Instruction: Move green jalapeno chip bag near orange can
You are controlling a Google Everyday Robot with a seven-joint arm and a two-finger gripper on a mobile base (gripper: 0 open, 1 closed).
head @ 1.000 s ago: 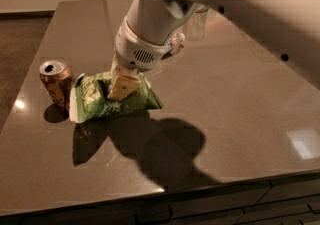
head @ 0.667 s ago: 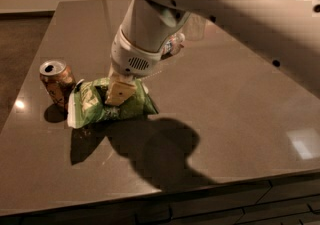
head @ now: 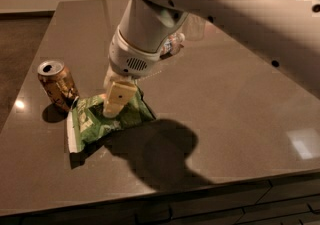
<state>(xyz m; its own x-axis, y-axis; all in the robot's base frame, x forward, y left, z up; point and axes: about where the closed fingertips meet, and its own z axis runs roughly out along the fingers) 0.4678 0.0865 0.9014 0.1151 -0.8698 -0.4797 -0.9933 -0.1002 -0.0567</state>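
Note:
The green jalapeno chip bag (head: 92, 121) lies tilted on the dark table, its white crimped end toward the front left. My gripper (head: 114, 111) comes down from above and is opening at the bag's upper right part. One cream finger (head: 118, 98) shows in front of the bag and the other is hidden behind it. The orange can (head: 56, 84) stands upright just left of the bag, its base a small gap from the bag's upper left corner.
A clear plastic bottle (head: 172, 44) lies on the table behind my arm, mostly hidden by it. The table (head: 235, 119) has its front edge close below the bag and its left edge just beyond the can. My arm casts a large shadow right of the bag.
My gripper has carried the bag a little to the left and toward the front edge, closer to the can. The can has moved slightly.

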